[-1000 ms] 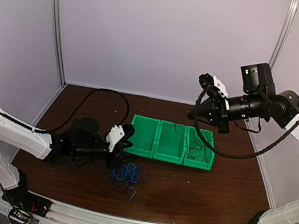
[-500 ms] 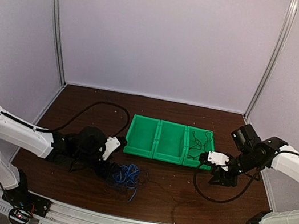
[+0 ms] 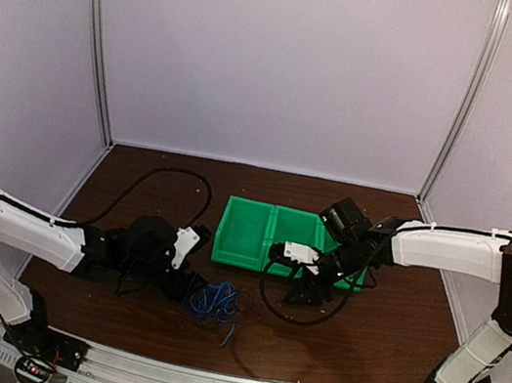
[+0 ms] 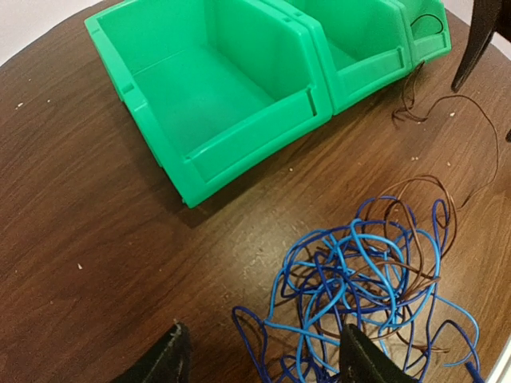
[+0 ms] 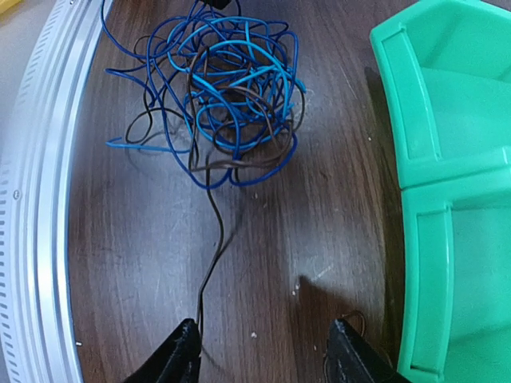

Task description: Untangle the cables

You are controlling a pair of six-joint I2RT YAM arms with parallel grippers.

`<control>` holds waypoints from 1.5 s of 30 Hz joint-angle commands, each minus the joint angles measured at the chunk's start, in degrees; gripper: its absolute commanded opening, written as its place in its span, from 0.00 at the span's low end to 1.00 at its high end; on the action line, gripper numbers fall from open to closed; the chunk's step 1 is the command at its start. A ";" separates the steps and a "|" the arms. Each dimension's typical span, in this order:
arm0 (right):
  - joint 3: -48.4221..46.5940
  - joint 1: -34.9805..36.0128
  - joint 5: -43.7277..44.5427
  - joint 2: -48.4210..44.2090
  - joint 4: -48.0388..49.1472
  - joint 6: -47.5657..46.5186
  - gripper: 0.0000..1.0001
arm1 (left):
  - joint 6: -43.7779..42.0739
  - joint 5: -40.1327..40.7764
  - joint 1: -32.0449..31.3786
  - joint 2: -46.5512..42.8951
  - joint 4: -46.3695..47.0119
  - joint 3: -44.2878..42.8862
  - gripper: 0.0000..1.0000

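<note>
The cables [image 3: 217, 299] lie as a fist-sized tangle of blue and brown wires on the dark wooden table, in front of the green bins. My left gripper [image 3: 195, 287] sits low at the tangle's left edge. In the left wrist view the cables [image 4: 371, 275] spread ahead, and the left gripper [image 4: 263, 369] is open with a blue loop lying between its fingers. My right gripper [image 3: 302, 294] hovers just right of the tangle. In the right wrist view the right gripper [image 5: 267, 357] is open. A single brown strand [image 5: 212, 239] trails from the cables [image 5: 231, 88] to its left fingertip [image 5: 180, 351].
Three joined green bins [image 3: 263, 237] stand behind the tangle. The rightmost bin [image 4: 427, 32] holds a dark wire. A loose brown wire [image 4: 423, 104] lies on the table before it. The aluminium front rail [image 5: 40, 199] runs close by the tangle. A thick black arm cable [image 3: 174, 177] loops at back left.
The right arm came down from high above the bins and swept left over the table beside the tangle, its jaws opening from shut. The left gripper settled lower at the tangle and opened wider.
</note>
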State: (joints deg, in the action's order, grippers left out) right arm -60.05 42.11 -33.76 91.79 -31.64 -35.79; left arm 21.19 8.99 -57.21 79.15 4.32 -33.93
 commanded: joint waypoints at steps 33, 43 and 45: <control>-2.45 7.97 -7.40 17.60 15.31 8.39 0.14 | 4.86 6.36 -0.06 -9.28 -0.74 5.00 0.65; -7.72 7.90 -9.92 7.00 0.56 1.96 0.00 | 2.78 9.24 -0.09 -11.00 -16.35 -1.65 0.73; -10.74 7.90 -10.24 3.05 -3.29 0.57 0.00 | 2.47 11.52 0.26 -8.73 -19.00 -3.18 0.74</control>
State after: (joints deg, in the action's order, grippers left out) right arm -64.31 49.76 -41.80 104.22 -26.28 -30.76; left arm 24.97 16.56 -57.21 68.12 -8.10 -32.91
